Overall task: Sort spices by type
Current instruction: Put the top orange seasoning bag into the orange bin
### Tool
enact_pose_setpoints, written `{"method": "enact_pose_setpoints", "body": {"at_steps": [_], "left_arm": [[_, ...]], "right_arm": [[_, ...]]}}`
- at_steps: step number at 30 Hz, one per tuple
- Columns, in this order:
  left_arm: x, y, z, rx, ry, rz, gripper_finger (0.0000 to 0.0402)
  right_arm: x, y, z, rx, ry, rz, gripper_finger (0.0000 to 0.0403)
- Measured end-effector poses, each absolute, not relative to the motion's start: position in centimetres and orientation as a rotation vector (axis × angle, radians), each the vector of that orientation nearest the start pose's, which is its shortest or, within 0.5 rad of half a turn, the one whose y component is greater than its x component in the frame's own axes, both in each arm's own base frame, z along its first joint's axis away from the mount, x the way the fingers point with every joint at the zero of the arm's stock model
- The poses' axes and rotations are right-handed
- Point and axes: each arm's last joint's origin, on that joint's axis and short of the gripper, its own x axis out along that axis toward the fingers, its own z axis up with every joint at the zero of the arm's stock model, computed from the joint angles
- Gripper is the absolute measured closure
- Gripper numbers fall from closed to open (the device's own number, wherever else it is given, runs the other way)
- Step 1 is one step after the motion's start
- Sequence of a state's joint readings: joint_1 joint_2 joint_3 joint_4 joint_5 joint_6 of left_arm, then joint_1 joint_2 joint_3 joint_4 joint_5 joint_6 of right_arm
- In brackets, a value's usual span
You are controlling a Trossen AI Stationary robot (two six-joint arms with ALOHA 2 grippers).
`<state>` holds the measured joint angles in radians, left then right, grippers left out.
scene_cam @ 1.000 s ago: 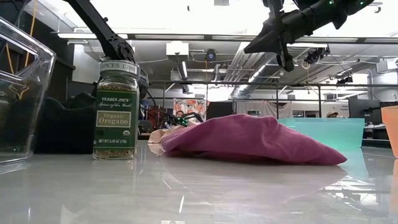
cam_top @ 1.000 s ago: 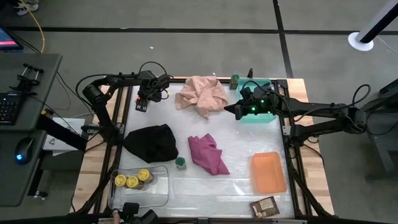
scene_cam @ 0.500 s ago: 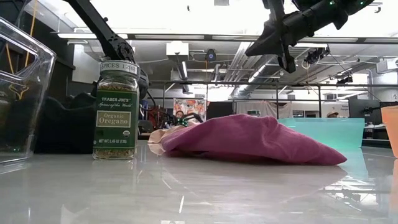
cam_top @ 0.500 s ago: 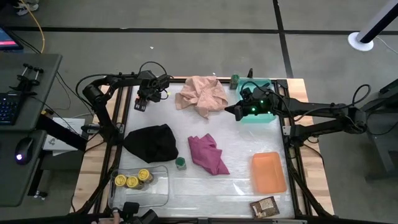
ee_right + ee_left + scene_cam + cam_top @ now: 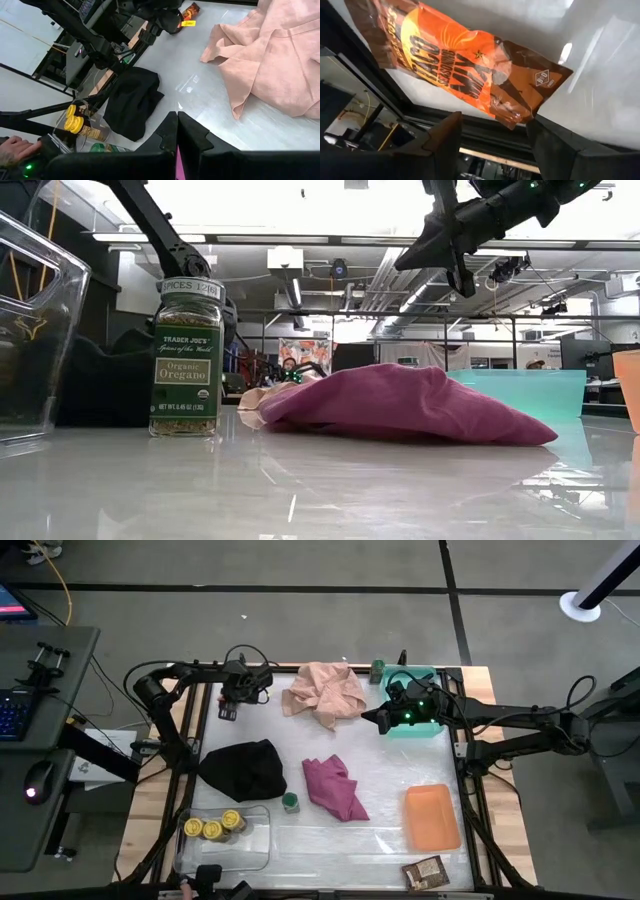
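Note:
My left gripper (image 5: 234, 698) (image 5: 494, 118) is open at the table's far left, pointing down over a flat brown-orange packet (image 5: 228, 713) (image 5: 465, 60) that lies on the table; its fingers stand on either side of the packet's near end. My right gripper (image 5: 381, 719) (image 5: 177, 125) hangs shut and empty beside the teal tray (image 5: 432, 728). One dark-green jar (image 5: 290, 802) (image 5: 187, 358) stands upright mid-table, and another (image 5: 377, 670) stands at the far edge. Three yellow-lidded jars (image 5: 212, 829) sit in the clear tray (image 5: 255, 850). A second packet (image 5: 425, 871) lies at the near right edge.
A pink cloth (image 5: 325, 691) lies at the far middle, a black cloth (image 5: 245, 769) on the left and a magenta cloth (image 5: 335, 788) in the centre. The orange tray (image 5: 432, 817) sits near right. A person's hand (image 5: 12, 150) shows at the near edge by the clear tray.
My left gripper has shifted a little toward the table's left edge and lower over the packet. The packet and the right gripper have stayed where they were.

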<state>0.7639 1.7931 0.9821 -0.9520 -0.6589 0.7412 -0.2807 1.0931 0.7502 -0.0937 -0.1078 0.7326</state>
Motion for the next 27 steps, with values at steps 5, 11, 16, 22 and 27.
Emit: {"method": "enact_pose_setpoints", "body": {"at_steps": [5,11,16,22,27], "left_arm": [[18.6,20.2,13.5,0.308,2.115,0.29,0.0214],[18.9,19.7,13.5,0.242,2.085,0.323,0.0365],[18.8,18.7,14.4,0.2,2.082,0.297,0.0397],[18.3,17.2,18.0,0.129,1.928,0.367,0.0401],[17.7,15.3,22.1,0.075,1.669,0.459,0.0401]], "right_arm": [[22.9,-6.3,27.1,0.812,0.348,-0.322,0.0403],[22.9,-6.3,27.1,0.812,0.348,-0.322,0.0403],[22.9,-6.3,27.1,0.804,0.348,-0.32,0.0403],[22.5,-6.1,28.3,0.789,0.281,-0.263,0.0403],[21.5,-5.7,30.7,0.706,0.13,-0.176,0.0403]]}}
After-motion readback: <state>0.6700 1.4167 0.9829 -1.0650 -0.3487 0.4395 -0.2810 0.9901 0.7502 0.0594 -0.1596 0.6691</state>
